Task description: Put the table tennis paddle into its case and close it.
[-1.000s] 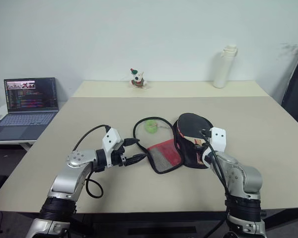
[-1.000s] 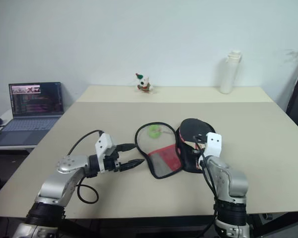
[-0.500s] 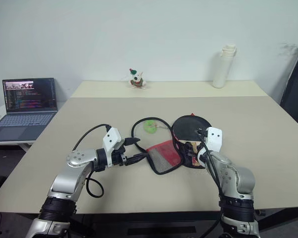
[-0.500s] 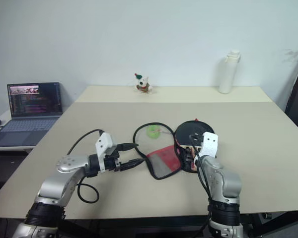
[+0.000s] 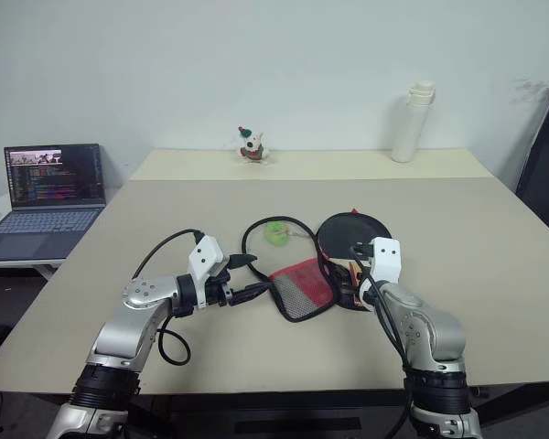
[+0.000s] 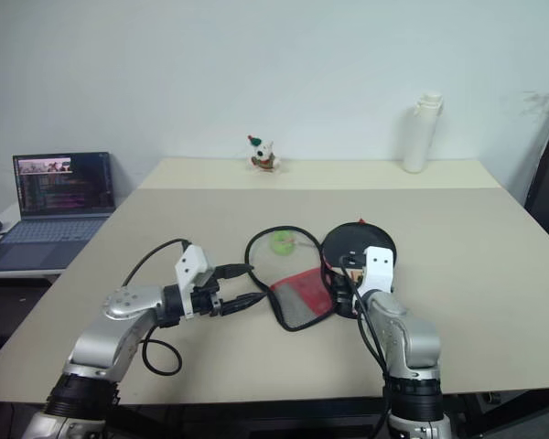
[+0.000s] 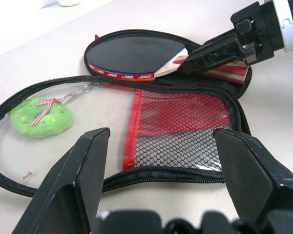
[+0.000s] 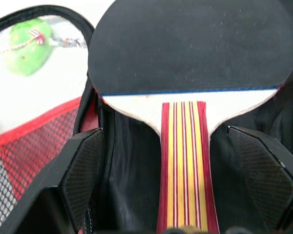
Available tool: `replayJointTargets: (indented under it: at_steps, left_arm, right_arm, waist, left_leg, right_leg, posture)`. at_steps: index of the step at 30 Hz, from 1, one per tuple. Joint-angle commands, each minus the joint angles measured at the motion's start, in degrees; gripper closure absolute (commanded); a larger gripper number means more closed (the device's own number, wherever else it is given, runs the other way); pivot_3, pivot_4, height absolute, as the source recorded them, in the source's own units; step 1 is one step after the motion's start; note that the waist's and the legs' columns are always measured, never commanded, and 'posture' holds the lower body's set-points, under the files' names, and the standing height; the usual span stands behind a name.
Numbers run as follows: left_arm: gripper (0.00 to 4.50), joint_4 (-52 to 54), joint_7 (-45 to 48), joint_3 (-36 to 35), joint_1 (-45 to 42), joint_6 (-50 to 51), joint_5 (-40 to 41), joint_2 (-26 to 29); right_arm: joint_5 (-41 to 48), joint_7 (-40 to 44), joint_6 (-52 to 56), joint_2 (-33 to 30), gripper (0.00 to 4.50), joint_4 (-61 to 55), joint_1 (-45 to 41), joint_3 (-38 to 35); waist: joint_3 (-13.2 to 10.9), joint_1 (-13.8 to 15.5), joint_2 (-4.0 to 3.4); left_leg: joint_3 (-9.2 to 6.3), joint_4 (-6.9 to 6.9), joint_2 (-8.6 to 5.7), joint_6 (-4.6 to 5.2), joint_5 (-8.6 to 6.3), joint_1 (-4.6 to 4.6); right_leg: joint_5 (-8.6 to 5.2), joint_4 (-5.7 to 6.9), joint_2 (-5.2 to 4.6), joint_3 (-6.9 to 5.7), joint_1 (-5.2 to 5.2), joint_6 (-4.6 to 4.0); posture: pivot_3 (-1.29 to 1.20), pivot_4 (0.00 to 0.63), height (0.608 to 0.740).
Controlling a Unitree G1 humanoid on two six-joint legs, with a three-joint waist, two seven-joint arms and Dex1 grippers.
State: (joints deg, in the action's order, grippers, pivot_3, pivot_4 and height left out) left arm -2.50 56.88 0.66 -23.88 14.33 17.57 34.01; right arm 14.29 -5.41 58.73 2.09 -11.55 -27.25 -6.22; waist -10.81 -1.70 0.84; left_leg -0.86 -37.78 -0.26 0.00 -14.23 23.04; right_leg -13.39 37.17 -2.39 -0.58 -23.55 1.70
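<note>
Our right gripper (image 8: 178,190) stands with its fingers (image 8: 83,170) spread wide, one on each side of the striped wooden handle of the table tennis paddle (image 8: 185,63), with clear space between each pad and the handle, so nothing is clamped. From the left wrist view, the fingertips of this gripper sit close over the neck of the paddle, where the wood meets the black rubber.

The paddle lies flat inside the right half of the case (image 7: 180,126), its round black blade pointing away from us and its handle toward us, resting on the dark lining. The case is unzipped and folded wide open on the table (image 5: 119,229). Its left half shows a red mesh pocket toward our side and a clear panel farther off, and a small green plush charm (image 7: 39,117) lies on that clear panel.

Our left gripper (image 5: 252,277) is also parted, empty, hovering level just beside the near left edge of the open case; we cannot tell whether its tips touch the zip rim.

Farther out, a small figurine (image 5: 252,144) and a white bottle (image 5: 412,123) stand near the far edge of the table, well apart. A laptop (image 5: 50,197) sits open on a side surface to our left.
</note>
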Motion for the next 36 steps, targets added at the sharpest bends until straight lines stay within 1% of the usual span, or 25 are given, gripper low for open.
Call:
replayJointTargets:
  at_steps: [1,4,5,6,7,10,12,30,36]
  left_arm:
    - [0.81,1.8,-0.2,-0.7,-0.4,-1.2,0.1,0.3]
    - [0.81,1.8,-0.3,-0.6,-0.4,-1.2,0.1,0.2]
    - [0.81,1.8,-0.3,-0.6,-0.4,-1.2,0.1,0.2]
    - [0.81,1.9,-0.3,-0.6,-0.4,-1.2,0.1,0.2]
    - [0.81,1.9,-0.3,-0.5,-0.3,-1.2,0.1,0.2]
    - [0.81,1.9,-0.3,-0.5,-0.3,-1.2,0.0,0.1]
    - [0.81,1.9,-0.3,-0.5,-0.3,-1.2,0.0,0.1]
    - [0.81,1.8,-0.3,-0.4,-0.3,-1.2,-0.1,0.0]
    - [0.81,1.9,-0.2,-0.3,-0.5,-1.1,-0.2,-0.2]
  right_arm:
    - [-1.5,0.2,-1.9,-0.8,0.04,-1.3,1.0,1.8]
    - [-2.3,-0.1,-2.2,-0.8,0.58,-1.2,1.4,2.3]
    - [-2.6,-0.3,-2.2,-0.6,0.99,-1.2,1.4,2.4]
    - [-2.8,-0.3,-2.2,-0.5,1.26,-1.3,1.4,2.5]
    - [-3.0,-0.4,-2.2,-0.4,1.68,-1.4,1.3,2.5]
    - [-3.4,-0.5,-2.3,-0.1,2.76,-1.5,1.4,2.5]
    - [-3.8,-0.8,-2.4,0.1,3.38,-1.5,1.3,2.4]
    - [-7.8,-3.7,-4.9,0.9,3.4,-1.1,1.1,1.5]
    - [-8.2,-3.3,-4.8,1.0,3.4,-0.6,1.4,1.7]
  waist:
    - [0.0,0.0,0.0]
    - [0.0,0.0,0.0]
    - [0.0,0.0,0.0]
    - [0.0,0.0,0.0]
    - [0.0,0.0,0.0]
    - [0.0,0.0,0.0]
    - [0.0,0.0,0.0]
    - [0.0,0.0,0.0]
    - [0.0,0.0,0.0]
  left_leg:
    - [0.0,0.0,0.0,0.0,0.0,0.0]
    - [0.02,0.0,0.0,0.0,0.0,0.0]
    - [0.02,0.0,0.0,0.0,0.0,0.0]
    - [0.02,0.0,0.0,0.0,0.0,0.0]
    - [0.01,0.0,0.0,0.0,0.0,0.0]
    - [0.0,0.0,0.02,0.0,0.0,0.0]
    - [0.02,0.0,0.01,0.0,0.0,0.0]
    - [0.0,0.01,0.01,0.0,0.0,0.01]
    - [0.01,0.01,0.01,0.0,0.0,0.01]
  right_leg:
    - [0.0,0.0,0.0,0.0,0.0,0.0]
    - [0.0,-0.02,0.0,0.01,0.0,0.0]
    - [-0.01,-0.02,0.0,0.02,0.0,0.01]
    - [-0.01,-0.01,0.0,0.01,0.0,0.01]
    - [-0.01,-0.01,0.0,0.01,0.0,0.02]
    - [-0.01,-0.01,0.02,0.0,0.0,0.02]
    - [-0.01,-0.02,0.02,0.02,0.0,0.02]
    - [-0.01,-0.03,0.01,0.01,0.0,0.01]
    - [-0.01,-0.03,0.02,0.01,-0.01,0.01]
  posture:
    - [0.0,0.15,0.74]
    - [0.0,0.15,0.74]
    - [0.0,0.15,0.74]
    - [0.0,0.15,0.74]
    - [0.0,0.15,0.74]
    - [0.0,0.15,0.74]
    - [0.0,0.15,0.74]
    - [0.0,0.15,0.74]
    - [0.0,0.15,0.74]
